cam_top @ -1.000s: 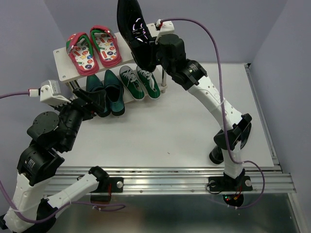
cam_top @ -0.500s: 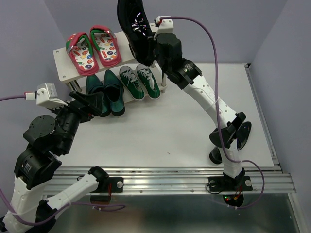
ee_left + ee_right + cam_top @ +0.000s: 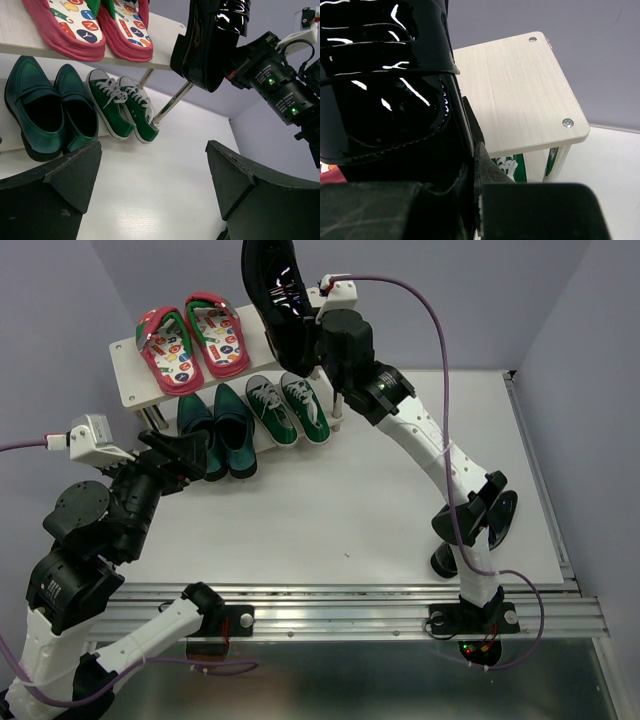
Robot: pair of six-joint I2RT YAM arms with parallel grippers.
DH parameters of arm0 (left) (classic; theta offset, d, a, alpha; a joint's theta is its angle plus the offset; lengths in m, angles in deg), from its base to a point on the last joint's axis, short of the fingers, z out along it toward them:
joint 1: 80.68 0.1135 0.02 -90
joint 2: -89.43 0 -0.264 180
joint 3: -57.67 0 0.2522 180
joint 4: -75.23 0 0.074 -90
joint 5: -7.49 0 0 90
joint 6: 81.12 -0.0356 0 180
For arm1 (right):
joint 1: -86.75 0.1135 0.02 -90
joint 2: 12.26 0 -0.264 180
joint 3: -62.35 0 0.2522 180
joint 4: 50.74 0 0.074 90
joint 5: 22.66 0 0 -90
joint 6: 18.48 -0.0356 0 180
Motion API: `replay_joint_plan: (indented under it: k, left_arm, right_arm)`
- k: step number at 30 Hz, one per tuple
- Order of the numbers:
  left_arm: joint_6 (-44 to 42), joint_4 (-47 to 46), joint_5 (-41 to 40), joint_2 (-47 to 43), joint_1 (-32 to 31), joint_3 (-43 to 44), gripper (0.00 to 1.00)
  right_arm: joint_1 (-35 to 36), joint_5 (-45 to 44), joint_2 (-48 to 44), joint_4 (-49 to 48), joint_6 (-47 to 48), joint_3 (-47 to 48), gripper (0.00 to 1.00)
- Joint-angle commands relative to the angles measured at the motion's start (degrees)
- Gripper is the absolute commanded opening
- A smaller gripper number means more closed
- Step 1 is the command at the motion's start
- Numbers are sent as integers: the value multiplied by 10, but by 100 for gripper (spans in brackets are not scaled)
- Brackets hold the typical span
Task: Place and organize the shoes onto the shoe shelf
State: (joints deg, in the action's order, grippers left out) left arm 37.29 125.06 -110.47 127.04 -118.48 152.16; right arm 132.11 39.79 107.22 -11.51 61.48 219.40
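I hold the black dress shoe point(image 3: 272, 300) clenched in my right jaws, long axis 11-to-5, over the shoe shelf's point(image 3: 130, 390) bare 3 o'clock end; left jaws gape empty.

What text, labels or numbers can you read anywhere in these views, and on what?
Right arm's black wrist housing: small white print, too small to read.
Red flip-flops: colourful insole marks, a few letter-like, no readable word.
Black dress shoe, teal shoes, green sneakers, shoe shelf: no text visible.
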Motion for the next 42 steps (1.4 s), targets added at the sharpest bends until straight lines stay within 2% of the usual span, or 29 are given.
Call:
replay_joint_plan:
  k: [1,9,24,29,42]
  left_arm:
    - [0,-10,-14,-6,-1,4,97]
    - [2,-17,-7,-6,-1,-2,97]
    - [4,-8,-12,-16,-1,-1,97]
    - [3,-10,-9,-17,-1,-4,97]
    - [6,-2,-19,-29,-1,-4,97]
  right_arm:
    - [16,-10,-64,-82,-20,0,1]
    - [21,-21,-81,-65,-20,2,1]
    - [21,-51,-47,-61,-12,11,1]
    - [21,-60,-22,-63,5,44,1]
    - [21,-42,-15,-64,-16,37,1]
